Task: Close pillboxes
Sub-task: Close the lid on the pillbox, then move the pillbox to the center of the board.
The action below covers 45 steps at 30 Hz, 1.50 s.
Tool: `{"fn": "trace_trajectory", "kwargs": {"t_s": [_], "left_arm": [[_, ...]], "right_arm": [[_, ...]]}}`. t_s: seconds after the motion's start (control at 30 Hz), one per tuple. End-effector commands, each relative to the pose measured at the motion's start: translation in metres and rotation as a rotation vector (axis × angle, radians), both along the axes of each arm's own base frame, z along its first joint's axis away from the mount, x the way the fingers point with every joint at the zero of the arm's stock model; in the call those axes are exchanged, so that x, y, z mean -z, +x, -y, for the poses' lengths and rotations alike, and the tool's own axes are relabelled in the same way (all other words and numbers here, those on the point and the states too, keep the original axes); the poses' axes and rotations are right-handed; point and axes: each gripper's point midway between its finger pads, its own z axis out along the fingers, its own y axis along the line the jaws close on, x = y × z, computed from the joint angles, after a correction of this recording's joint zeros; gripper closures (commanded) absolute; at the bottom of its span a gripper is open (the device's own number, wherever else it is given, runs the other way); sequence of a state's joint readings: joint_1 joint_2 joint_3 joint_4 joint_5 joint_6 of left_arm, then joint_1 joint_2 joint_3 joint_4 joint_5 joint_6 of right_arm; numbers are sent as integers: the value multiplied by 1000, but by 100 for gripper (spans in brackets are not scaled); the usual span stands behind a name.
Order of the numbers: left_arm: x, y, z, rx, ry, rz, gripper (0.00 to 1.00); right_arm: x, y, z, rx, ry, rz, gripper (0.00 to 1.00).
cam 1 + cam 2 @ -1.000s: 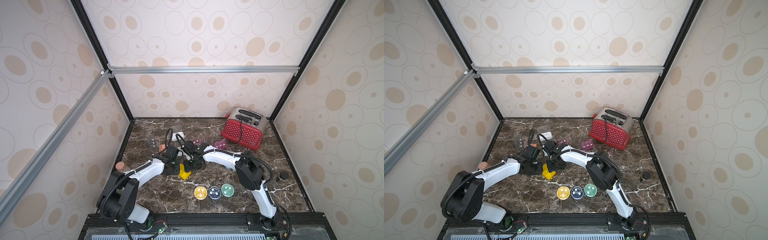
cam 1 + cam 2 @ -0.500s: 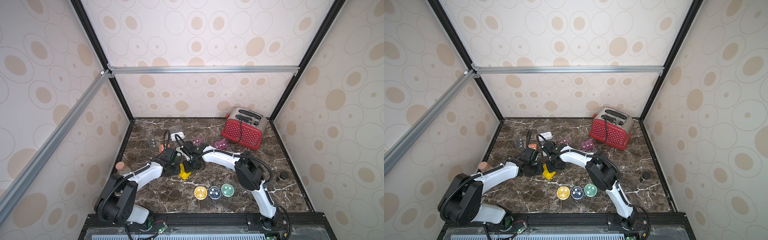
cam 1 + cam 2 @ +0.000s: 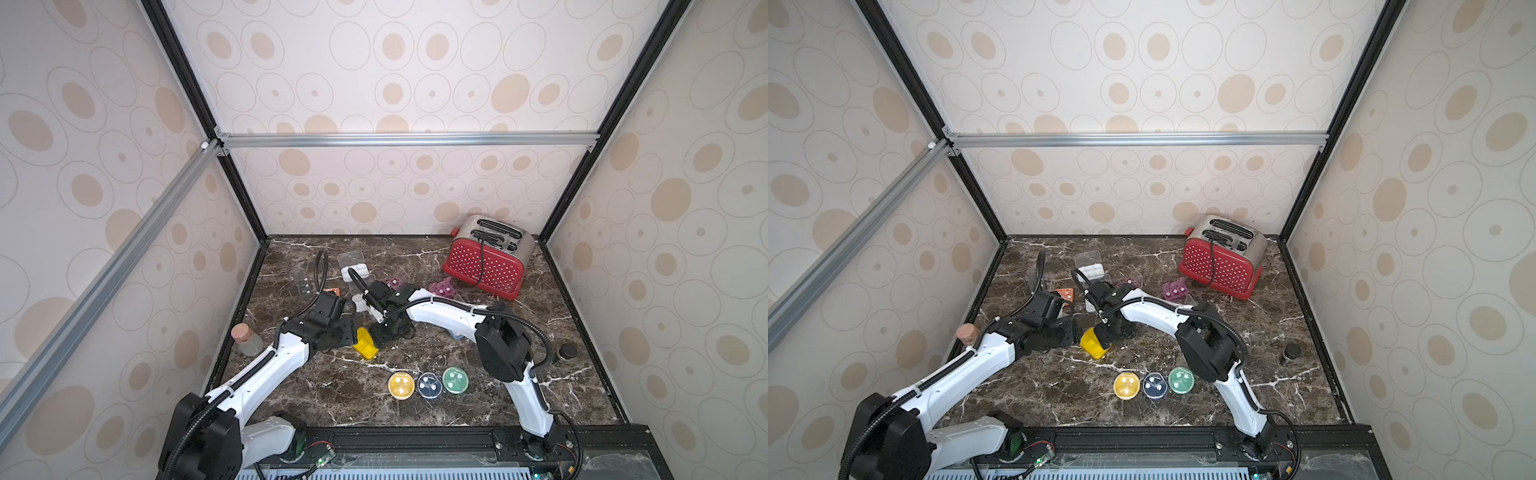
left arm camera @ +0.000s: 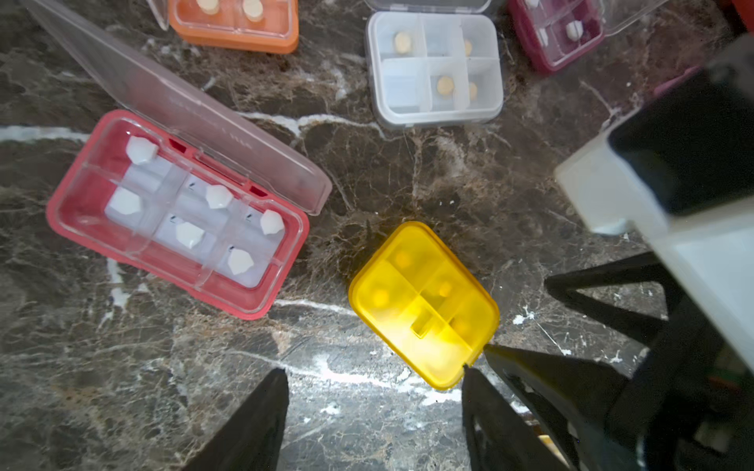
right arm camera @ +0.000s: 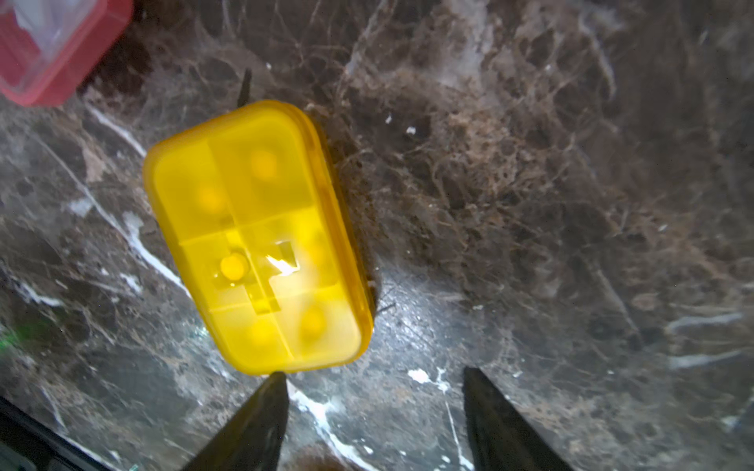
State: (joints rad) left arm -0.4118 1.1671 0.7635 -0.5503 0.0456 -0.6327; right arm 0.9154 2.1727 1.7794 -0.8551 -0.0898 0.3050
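A yellow pillbox (image 3: 365,344) (image 3: 1094,343) lies flat on the marble with its lid down, between the two arms. My left gripper (image 4: 373,371) is open, one fingertip at a corner of the yellow pillbox (image 4: 424,304) and only bare marble between the jaws. My right gripper (image 5: 374,371) is open too, one fingertip by the end of the yellow pillbox (image 5: 257,236). A red pillbox (image 4: 175,228) lies nearby with its clear lid raised. A white pillbox (image 4: 434,67) stands open behind it.
Orange (image 4: 234,20) and magenta (image 4: 557,32) pillboxes lie further back. Round yellow (image 3: 401,384), navy (image 3: 429,385) and green (image 3: 455,379) pillboxes sit in a row near the front. A red toaster (image 3: 486,262) stands back right, a corked jar (image 3: 246,340) at the left edge.
Both grippers have opened wider beside the yellow pillbox, which stays in place. The left arm has moved clearly, raising its gripper.
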Motion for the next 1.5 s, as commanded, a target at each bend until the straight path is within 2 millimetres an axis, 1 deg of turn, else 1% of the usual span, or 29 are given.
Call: {"fn": "trace_trajectory", "kwargs": {"t_s": [0.0, 0.03, 0.07, 0.1, 0.13, 0.17, 0.23, 0.3, 0.47, 0.53, 0.6, 0.63, 0.67, 0.73, 0.87, 1.03, 1.1, 1.27, 1.3, 1.47], "left_arm": [[-9, -10, -7, -37, -19, -5, 32], [-13, -12, -7, -45, -35, 7, 32], [-16, -14, -9, -53, -39, 17, 32], [-21, -16, -13, -67, -29, 28, 31], [-23, -20, -21, -82, -3, 24, 30], [-28, -23, -28, -98, 22, 28, 30], [-36, -25, -40, -119, 46, 32, 28], [-46, -25, -47, -134, 45, 55, 28], [-61, -27, -60, -161, 66, 91, 27], [-62, -29, -61, -162, 71, 88, 26], [-61, -29, -59, -155, 63, 88, 26], [-60, -29, -60, -154, 64, 86, 26], [-59, -30, -60, -153, 66, 84, 25], [-55, -29, -60, -151, 70, 78, 26], [-52, -28, -58, -143, 68, 65, 25], [-55, -27, -56, -134, 59, 76, 25], [-53, -27, -55, -131, 58, 67, 25], [-51, -26, -52, -125, 43, 65, 25], [-50, -25, -51, -125, 43, 65, 25], [-48, -24, -49, -119, 35, 58, 26]], "right_arm": [[-20, 1, -9, -91, -9, 67, 21], [-19, 0, -14, -108, -14, 71, 17], [-20, 0, -19, -123, -16, 75, 16], [-19, -1, -26, -142, -18, 77, 13], [-18, -1, -29, -156, -22, 79, 12], [-17, -1, -34, -167, -25, 81, 6], [-14, -2, -44, -189, -24, 74, 0], [-9, -1, -50, -199, -39, 74, 0], [3, 6, -53, -192, -100, 100, 0], [7, 8, -53, -166, -120, 100, 0], [15, 4, -48, -150, -153, 68, 0], [9, 6, -53, -146, -140, 77, 0], [11, 5, -53, -148, -153, 84, 0], [15, 3, -50, -148, -181, 89, 2], [22, 0, -45, -131, -217, 81, 15], [22, -6, -47, -112, -205, 59, 23], [21, -6, -47, -101, -205, 59, 28], [17, -3, -41, -60, -218, 73, 31], [24, -6, -31, -48, -252, 62, 31], [25, -3, 0, 75, -286, 29, 33]]}}
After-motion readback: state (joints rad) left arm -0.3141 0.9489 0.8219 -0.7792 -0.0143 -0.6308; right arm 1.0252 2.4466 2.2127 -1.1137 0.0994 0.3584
